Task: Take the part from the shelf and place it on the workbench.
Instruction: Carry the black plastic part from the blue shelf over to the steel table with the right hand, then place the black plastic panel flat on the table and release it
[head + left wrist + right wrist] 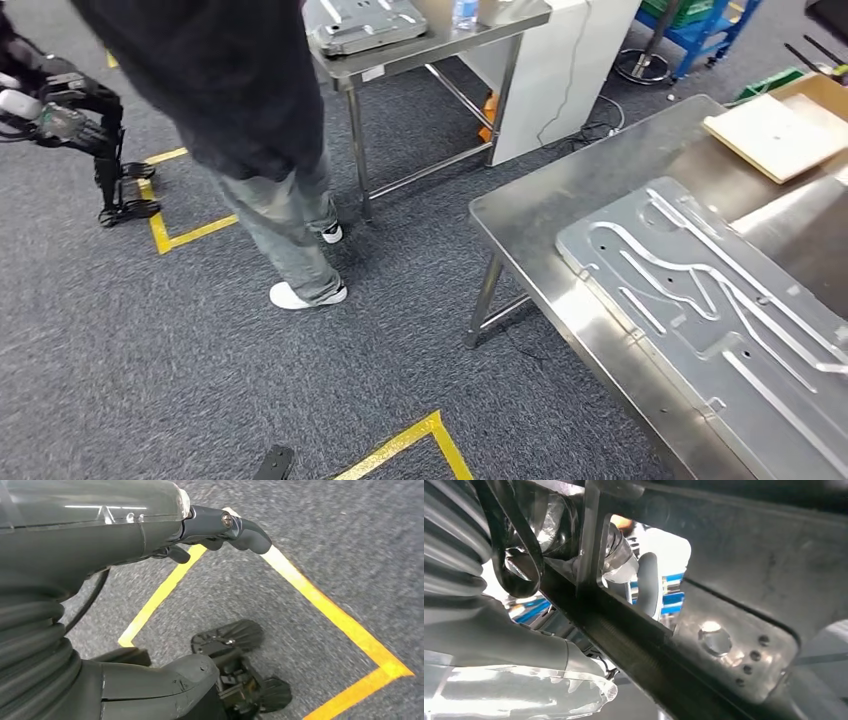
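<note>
The part (700,300) is a large flat aluminium plate with raised curved ribs. In the head view it lies over the near end of the steel workbench (560,195) at the right, and whether it rests on the top I cannot tell. Close up, my right hand (646,582) grips a separate dark metal piece (734,645), its fingers hooked through a cut-out beside several drilled holes. My left hand (220,527) hangs over the carpet with nothing in it, thumb apart from the fingers. Other black equipment is seen at the far left of the head view.
A person (255,130) in a dark top, grey trousers and white shoes stands on the carpet left of the workbench. Behind is a second steel table (430,45) with a metal plate. A flat cardboard box (780,130) lies on the workbench's far end. A black stand (125,205) sits by yellow floor tape (190,235).
</note>
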Robot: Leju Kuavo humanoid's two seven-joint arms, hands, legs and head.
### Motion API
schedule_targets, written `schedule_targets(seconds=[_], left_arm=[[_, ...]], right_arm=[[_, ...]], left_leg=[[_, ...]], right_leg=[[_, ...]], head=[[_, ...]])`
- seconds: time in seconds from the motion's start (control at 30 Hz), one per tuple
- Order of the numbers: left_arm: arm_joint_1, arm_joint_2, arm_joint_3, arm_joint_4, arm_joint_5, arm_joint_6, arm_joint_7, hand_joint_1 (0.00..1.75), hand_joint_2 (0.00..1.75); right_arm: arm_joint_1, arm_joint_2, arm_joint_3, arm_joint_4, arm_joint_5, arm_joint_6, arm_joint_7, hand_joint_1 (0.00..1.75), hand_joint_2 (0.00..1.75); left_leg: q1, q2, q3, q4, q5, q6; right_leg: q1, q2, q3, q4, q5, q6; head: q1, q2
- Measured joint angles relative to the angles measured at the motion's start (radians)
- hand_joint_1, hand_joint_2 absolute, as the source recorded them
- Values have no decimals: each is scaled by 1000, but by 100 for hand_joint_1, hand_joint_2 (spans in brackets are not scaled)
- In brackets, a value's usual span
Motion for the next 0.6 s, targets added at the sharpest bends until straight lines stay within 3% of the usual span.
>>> schedule_targets(seconds=[0.03, 0.1, 0.17, 0.2, 0.27, 0.3, 0.33, 0.37, 0.4, 0.43, 0.5, 0.6], left_arm=[[-1, 0, 0, 0, 0, 1, -1, 0, 175], [-1, 0, 0, 0, 2, 2, -5, 0, 175], [-2, 1, 0, 0, 5, 1, -10, 0, 175], [-2, 1, 0, 0, 6, -2, -14, 0, 175], [-1, 1, 1, 0, 10, -16, -22, 0, 175], [1, 2, 1, 0, 12, -28, -25, 0, 175], [2, 2, 1, 0, 13, -39, -28, 0, 175], [3, 3, 1, 0, 15, -51, -31, 0, 175], [3, 4, 1, 0, 17, -62, -36, 0, 175], [2, 6, 1, 0, 20, -73, -41, 0, 175], [0, 10, 1, -1, 25, -91, -51, 0, 175], [-2, 13, 1, -1, 32, -112, -56, 0, 175]], right_arm=[[1, -2, 0, 4, 0, -2, 0, 175, 175], [5, -6, 0, 10, -2, -4, -1, 175, 175], [9, -11, -1, 12, -4, -5, -1, 175, 175], [10, -14, -2, 12, -6, -7, -3, 175, 175], [20, -14, -3, 12, -14, -15, -8, 175, 175], [29, -12, -4, 13, -19, -19, -13, 175, 175], [39, -10, -4, 14, -24, -21, -17, 175, 175], [49, -8, -6, 15, -32, -19, -21, 175, 175], [58, -4, -10, 17, -47, -10, -26, 175, 175], [66, 0, -16, 19, -70, 7, -31, 175, 175], [75, 15, -39, 28, -151, 88, -37, 175, 175], [71, 51, -95, 62, -317, 298, -22, 175, 175]], left_leg=[[-3, 8, 4, 2, -5, -6], [-4, 25, 12, 2, -14, -18], [0, 2, 6, 28, -37, -27], [2, -22, -13, 70, -61, -29], [5, -66, -78, 203, -120, -27], [4, -74, -113, 266, -140, -25], [3, -78, -137, 302, -142, -21], [1, -80, -145, 301, -125, -16], [-3, -82, -135, 260, -90, -8], [-7, -85, -110, 193, -47, 1], [-13, -94, -62, 68, 9, 16], [-17, -92, -41, 20, 22, 21]], right_leg=[[3, -4, 6, -13, -1, -8], [6, 16, 4, -6, -5, -29], [4, 36, 5, -6, -7, -42], [3, 45, 6, -6, -7, -50], [7, 58, 8, -6, -10, -62], [12, 66, 9, -5, -12, -67], [16, 74, 11, -4, -14, -70], [21, 83, 13, -3, -16, -73], [24, 91, 15, -2, -18, -75], [27, 98, 18, -1, -20, -76], [32, 109, 20, 0, -22, -74], [30, 119, 18, -4, -19, -60]], head=[[0, 0], [-2, 0], [-2, 0], [-2, 0], [-2, 0], [-3, 0], [-3, 0], [-3, 0], [-3, 0], [-3, 0], [-2, 0], [-2, 0]])
